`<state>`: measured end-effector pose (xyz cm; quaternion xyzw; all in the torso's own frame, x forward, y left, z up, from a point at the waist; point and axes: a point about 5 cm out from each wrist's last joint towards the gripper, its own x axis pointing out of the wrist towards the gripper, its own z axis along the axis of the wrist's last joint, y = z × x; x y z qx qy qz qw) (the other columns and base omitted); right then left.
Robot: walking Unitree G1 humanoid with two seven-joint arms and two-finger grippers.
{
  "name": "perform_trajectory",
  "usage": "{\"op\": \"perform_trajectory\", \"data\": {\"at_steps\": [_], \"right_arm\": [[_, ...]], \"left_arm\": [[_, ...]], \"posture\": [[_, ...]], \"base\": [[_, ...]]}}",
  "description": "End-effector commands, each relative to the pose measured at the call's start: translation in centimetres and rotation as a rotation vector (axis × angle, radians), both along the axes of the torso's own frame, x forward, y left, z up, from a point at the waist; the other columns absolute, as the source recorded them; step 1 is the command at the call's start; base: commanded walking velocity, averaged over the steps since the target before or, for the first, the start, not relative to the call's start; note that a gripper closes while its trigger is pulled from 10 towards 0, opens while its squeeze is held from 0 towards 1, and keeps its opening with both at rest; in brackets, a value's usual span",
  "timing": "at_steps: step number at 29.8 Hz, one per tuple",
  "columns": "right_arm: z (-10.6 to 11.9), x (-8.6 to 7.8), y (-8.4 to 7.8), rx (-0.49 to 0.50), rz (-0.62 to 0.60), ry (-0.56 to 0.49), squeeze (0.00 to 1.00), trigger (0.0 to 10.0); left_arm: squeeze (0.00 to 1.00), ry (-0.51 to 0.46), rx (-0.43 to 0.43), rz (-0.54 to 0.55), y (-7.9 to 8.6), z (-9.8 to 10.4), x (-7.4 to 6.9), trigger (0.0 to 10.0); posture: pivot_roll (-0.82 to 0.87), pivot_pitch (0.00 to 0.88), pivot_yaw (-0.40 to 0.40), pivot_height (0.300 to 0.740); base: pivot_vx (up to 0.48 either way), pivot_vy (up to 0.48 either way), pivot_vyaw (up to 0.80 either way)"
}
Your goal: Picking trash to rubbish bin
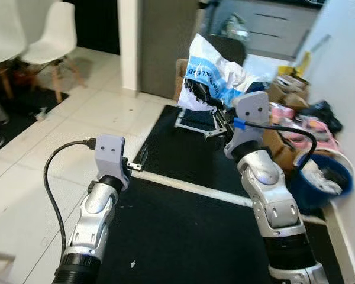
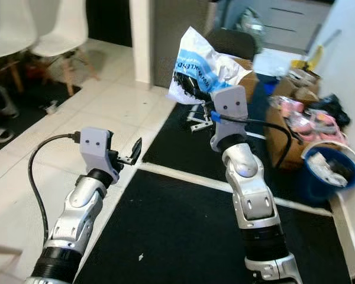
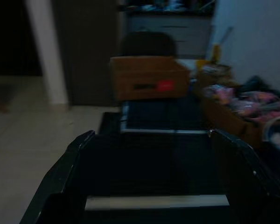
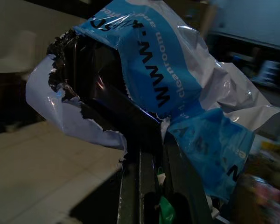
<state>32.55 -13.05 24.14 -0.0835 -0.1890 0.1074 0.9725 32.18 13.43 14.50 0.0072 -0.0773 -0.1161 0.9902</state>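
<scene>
Right gripper [image 4: 149, 154] pinches a torn bag [image 1: 216, 71] at upper center; left gripper [image 1: 136, 163] gapes, seemingly empty, over the mat [image 1: 183, 236] edge.

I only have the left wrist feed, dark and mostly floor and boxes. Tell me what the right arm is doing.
Observer: The right gripper is shut on a torn white and blue plastic bag, held up in the air ahead of the robot.
Operator: Report where the bin is.
Observer: A blue bin with rubbish in it stands on the robot's right, by the wall, beside the cardboard boxes.
Operator: Describe my left arm from outside.
Observer: The left gripper is open and holds nothing, raised over the edge of the black mat.
</scene>
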Motion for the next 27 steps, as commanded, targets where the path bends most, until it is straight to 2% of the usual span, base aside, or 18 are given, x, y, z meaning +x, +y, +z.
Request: {"op": "perform_trajectory", "data": {"at_steps": [1,12,15,17,20,21,23,27], "right_arm": [[0.0,0.0,-0.1,0.008,0.0,0.001,0.0,10.0],[-0.8,0.2,0.0,0.046,0.006,0.052,0.0,10.0],[-1.2,0.2,0.0,0.05,0.012,0.072,0.0,10.0],[-2.3,0.3,0.2,0.036,0.022,0.14,0.0,10.0],[-4.0,0.5,0.2,0.063,0.015,0.247,0.0,10.0],[-4.0,0.5,0.2,0.063,0.015,0.247,0.0,10.0],[-6.0,0.5,-0.1,0.081,-0.006,0.35,0.0,10.0],[-7.2,0.5,-0.3,0.071,-0.029,0.396,0.0,10.0]], "left_arm": [[0.0,0.018,0.003,-0.001,-0.2,-0.4,-0.1,10.0],[0.0,0.028,-0.017,-0.002,-0.4,-0.5,-0.3,10.0],[0.0,0.05,-0.03,-0.016,-0.7,-0.7,-0.4,10.0],[0.0,0.072,-0.009,-0.029,-1.1,-0.9,-0.3,10.0],[0.0,0.075,-0.023,-0.012,-1.2,-0.9,-0.2,10.0],[0.0,0.075,-0.023,-0.012,-1.2,-0.9,-0.2,10.0],[0.0,0.076,-0.005,-0.032,-1.6,-0.9,-0.2,10.0],[0.0,0.074,0.003,-0.034,-1.8,-0.8,-0.2,10.0]], "posture": [[-0.1,0.052,-0.063,0.74],[-0.09,0.046,-0.068,0.74],[-0.09,0.047,-0.068,0.74],[-0.09,0.049,-0.067,0.74],[-0.1,0.05,-0.067,0.74],[-0.1,0.05,-0.067,0.74],[-0.09,0.053,-0.069,0.74],[-0.09,0.054,-0.068,0.74]], "base": [[0.0,0.0,-0.8],[0.0,0.0,-0.78],[0.0,0.0,0.0],[0.0,0.0,0.0],[0.0,0.0,0.0],[0.0,0.0,0.0],[0.0,0.0,0.0],[0.129,0.0,0.0]]}}
